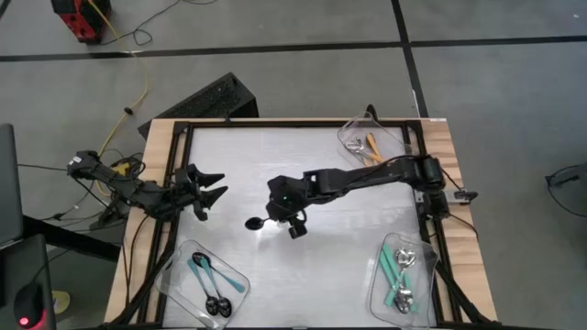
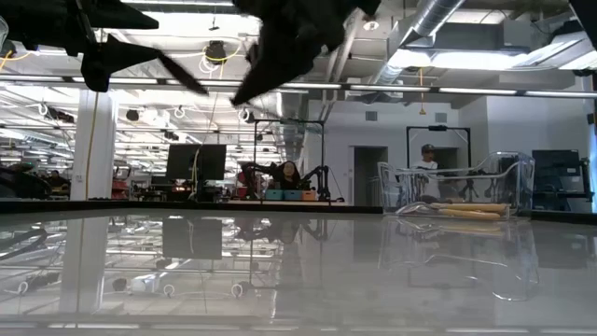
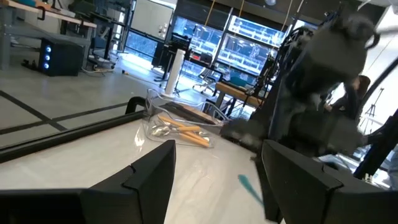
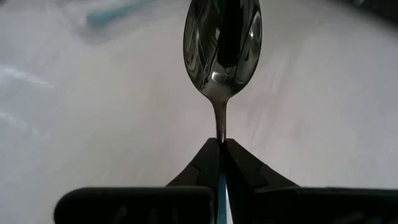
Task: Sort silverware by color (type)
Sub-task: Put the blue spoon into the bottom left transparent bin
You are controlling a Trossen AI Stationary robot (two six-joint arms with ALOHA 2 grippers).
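Note:
My right gripper (image 1: 275, 220) is over the middle of the table, shut on a spoon with a dark shiny bowl (image 4: 222, 46) and a thin blue handle. My left gripper (image 1: 213, 190) waits open near the table's left edge with nothing between its fingers (image 3: 149, 180). Three blue-handled spoons (image 1: 209, 280) lie in the near-left clear tray. Orange-handled spoons (image 1: 370, 147) lie in the far-right tray, and teal-handled spoons (image 1: 396, 270) in the near-right tray. My right gripper pinches the spoon between its two fingertips where the thin neck (image 4: 219, 134) meets the blue handle (image 4: 221, 193). The handle runs back between the fingers, which lie along the spoon. The bowl (image 1: 254, 223) sticks out past the fingertips toward the table's left, clear of the table.
Three clear plastic trays stand at the corners: near left (image 1: 174, 275), far right (image 1: 348, 133), near right (image 1: 378, 284). A black frame (image 1: 174, 147) runs round the white table top. People and equipment show in the room beyond the table (image 2: 289, 177).

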